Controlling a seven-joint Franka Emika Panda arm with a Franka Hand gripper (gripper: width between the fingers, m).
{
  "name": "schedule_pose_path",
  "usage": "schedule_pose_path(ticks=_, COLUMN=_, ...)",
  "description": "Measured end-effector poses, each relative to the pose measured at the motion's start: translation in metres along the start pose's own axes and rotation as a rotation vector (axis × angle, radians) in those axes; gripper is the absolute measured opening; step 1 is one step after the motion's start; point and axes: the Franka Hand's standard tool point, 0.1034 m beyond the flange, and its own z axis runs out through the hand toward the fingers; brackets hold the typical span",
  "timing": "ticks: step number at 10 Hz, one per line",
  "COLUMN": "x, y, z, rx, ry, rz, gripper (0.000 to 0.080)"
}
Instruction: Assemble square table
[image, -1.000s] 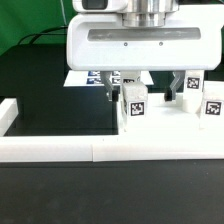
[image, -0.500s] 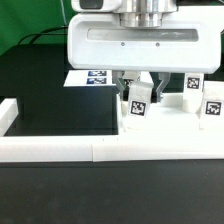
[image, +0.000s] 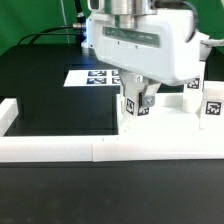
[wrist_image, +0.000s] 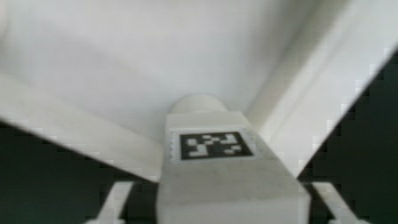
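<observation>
My gripper (image: 137, 100) is shut on a small white leg post (image: 134, 108) with a black-white tag, held tilted just above the white tabletop (image: 172, 116) at the exterior view's right. In the wrist view the same leg post (wrist_image: 215, 150) fills the gap between my two fingers (wrist_image: 118, 203), and my gripper (wrist_image: 221, 208) hangs over broad white plastic (wrist_image: 107, 80). Another tagged leg post (image: 212, 106) stands at the far right. A third (image: 194, 84) peeks out behind my hand. The tabletop's corner holes are hidden.
A long low white border wall (image: 100, 150) runs along the front, with a short arm (image: 8, 116) at the exterior view's left. The marker board (image: 88, 77) lies flat on the black table behind my hand. My bulky white hand covers the middle of the scene.
My jaws have gone from wide open to shut on the leg post. My hand has since turned in place.
</observation>
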Motion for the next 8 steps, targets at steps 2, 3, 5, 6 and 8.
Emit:
schedule_pose_path(ticks=2, x=-0.001, y=0.000, z=0.000, rx=0.008, ry=-0.017, rz=0.188, gripper=0.0291)
schedule_pose_path(ticks=3, x=0.001, y=0.001, z=0.001, rx=0.011, ry=-0.022, rz=0.301, gripper=0.0291)
schedule_pose_path(ticks=5, x=0.002, y=0.002, z=0.002, rx=0.013, ry=-0.018, rz=0.269, gripper=0.0299)
schedule_pose_path(ticks=6, x=0.002, y=0.002, z=0.002, rx=0.013, ry=-0.018, rz=0.262, gripper=0.0494)
schedule_pose_path(ticks=8, x=0.009, y=0.002, z=0.003, rx=0.037, ry=0.004, rz=-0.289, gripper=0.0614)
